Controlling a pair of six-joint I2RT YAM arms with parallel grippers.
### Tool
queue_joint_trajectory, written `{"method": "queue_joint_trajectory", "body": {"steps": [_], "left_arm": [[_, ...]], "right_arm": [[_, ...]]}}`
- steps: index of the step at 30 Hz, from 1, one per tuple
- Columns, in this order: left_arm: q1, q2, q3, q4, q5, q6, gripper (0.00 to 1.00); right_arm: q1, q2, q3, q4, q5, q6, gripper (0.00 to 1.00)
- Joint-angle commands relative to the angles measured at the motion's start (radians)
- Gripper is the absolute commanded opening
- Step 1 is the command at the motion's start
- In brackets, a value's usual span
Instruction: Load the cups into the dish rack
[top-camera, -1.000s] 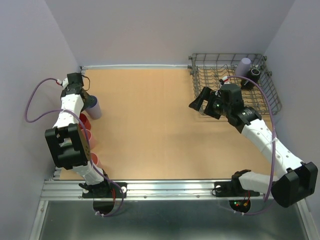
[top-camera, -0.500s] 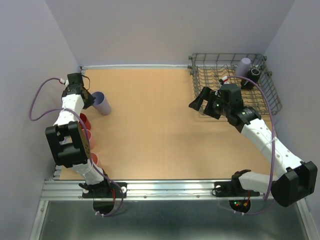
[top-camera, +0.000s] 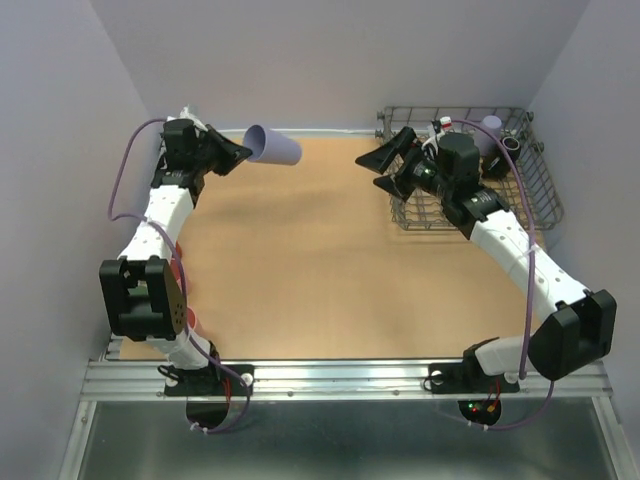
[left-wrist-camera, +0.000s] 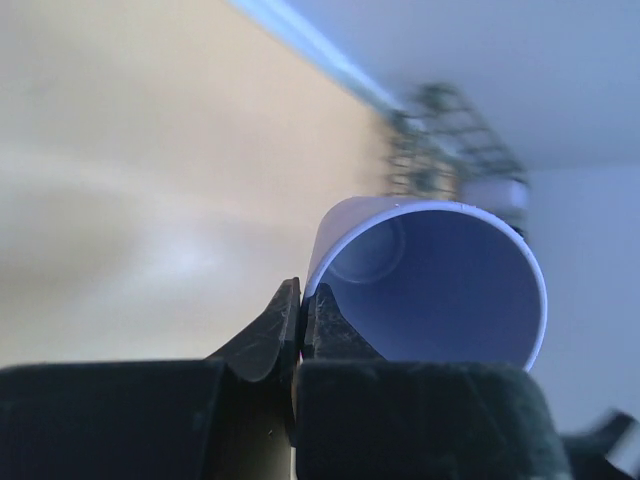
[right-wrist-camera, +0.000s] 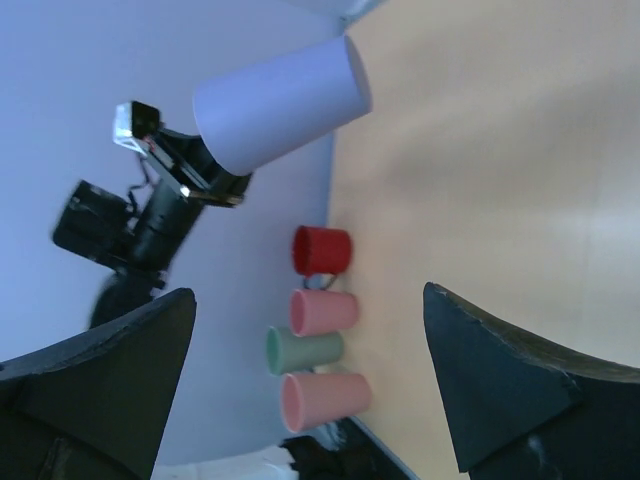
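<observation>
Handover seems to be the step in hand. The left claw is clenched on the rim wall of a lavender cup, holding it on its side in the air over the far left of the table, with the base pointing right. The right claw is spread wide and empty beside the left side of the dish rack at far right. It faces the cup but is well apart from it.

To do this well, the cup should travel right and stay level. The right fingers should close around the body near the base, and the left claw should release only once that grip is firm, or the cup may drop. A red cup, pink cup and green cup wait by the left wall.
</observation>
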Motion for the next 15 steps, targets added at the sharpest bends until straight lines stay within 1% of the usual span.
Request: {"method": "queue_joint_trajectory", "body": {"steps": [1, 2, 4, 5, 13, 15], "left_arm": [[-0.089, -0.109, -0.023, 0.451, 0.215, -0.223, 0.0], [-0.128, -0.111, -0.041, 0.498, 0.232, -0.28, 0.0], [-0.166, -0.114, -0.046, 0.576, 0.22, -0.314, 0.0], [-0.195, -0.113, -0.043, 0.589, 0.215, -0.32, 0.0], [-0.302, -0.091, -0.014, 0.635, 0.188, -0.362, 0.0], [-0.314, -0.088, -0.014, 0.644, 0.186, -0.371, 0.0]], "right_arm": [[0.001, 0.018, -0.051, 0.373, -0.095, 0.296, 1.0], [0.001, 0.029, -0.072, 0.507, -0.109, 0.377, 1.0], [0.001, 0.041, -0.125, 0.609, -0.101, 0.458, 1.0], [0.001, 0.046, -0.129, 0.649, -0.095, 0.482, 1.0], [0.001, 0.095, -0.024, 0.639, -0.034, 0.478, 1.0], [0.001, 0.101, -0.006, 0.645, -0.017, 0.484, 1.0]]}}
